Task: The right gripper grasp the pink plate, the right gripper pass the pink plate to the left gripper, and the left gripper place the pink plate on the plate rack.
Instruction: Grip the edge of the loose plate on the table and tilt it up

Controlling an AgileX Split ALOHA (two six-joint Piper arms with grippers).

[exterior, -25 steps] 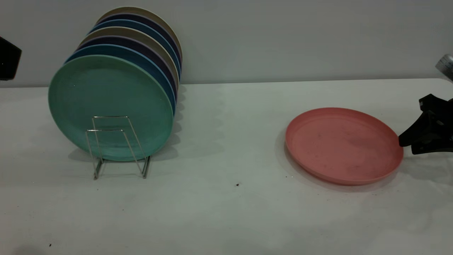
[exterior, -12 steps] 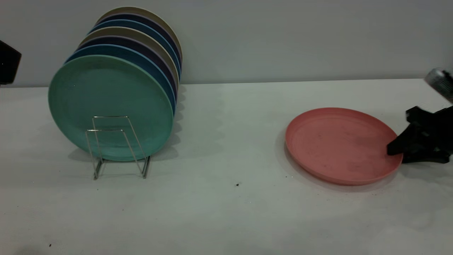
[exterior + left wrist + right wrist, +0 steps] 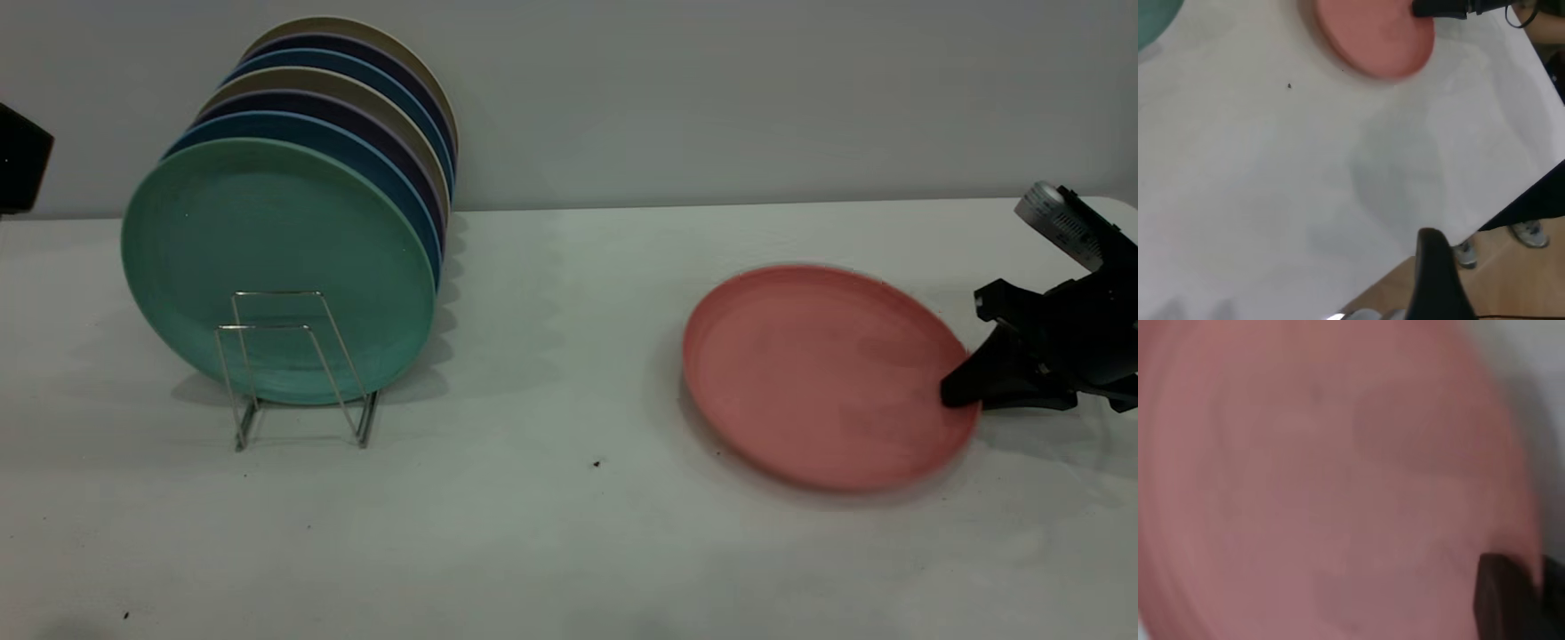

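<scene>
right gripper (image 3: 965,391) on pink plate (image 3: 822,373) rim, grip unclear

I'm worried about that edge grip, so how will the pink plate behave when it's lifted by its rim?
The pink plate looks rigid, so it should probably lift without bending. Gripped only at the rim by the right hand, it may sag or swing. Its smooth, shallow rim could let it slip.

Dim even light, soft shadows, pink plate (image 3: 1331,480) blurred close-up
</scene>
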